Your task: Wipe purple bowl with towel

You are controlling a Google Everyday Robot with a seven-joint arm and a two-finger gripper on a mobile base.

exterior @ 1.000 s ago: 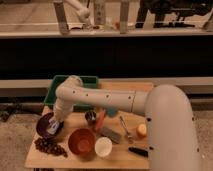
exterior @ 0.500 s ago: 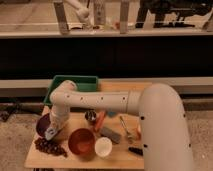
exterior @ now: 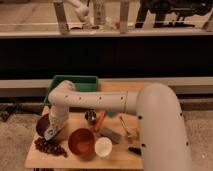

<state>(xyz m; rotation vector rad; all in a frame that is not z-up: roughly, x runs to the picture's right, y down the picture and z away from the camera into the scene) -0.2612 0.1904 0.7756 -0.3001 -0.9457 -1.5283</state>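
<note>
The purple bowl (exterior: 42, 125) sits at the left edge of the wooden table (exterior: 115, 155), partly hidden by my arm. My gripper (exterior: 52, 132) reaches down at the bowl's right rim, on or just inside it. A pale patch at the gripper's tip may be the towel, but I cannot tell it apart from the gripper.
A green bin (exterior: 75, 86) stands at the back left. Dark grapes (exterior: 48, 147) lie front left. An orange bowl (exterior: 81, 141), a white cup (exterior: 103, 147), a metal cup (exterior: 90, 117), a carrot (exterior: 100, 120), a grey block (exterior: 112, 134) and utensils (exterior: 127, 131) fill the middle.
The arm has shifted only a little and slightly lower, keeping the gripper at the bowl's right rim. The bowl has stayed in place.
</note>
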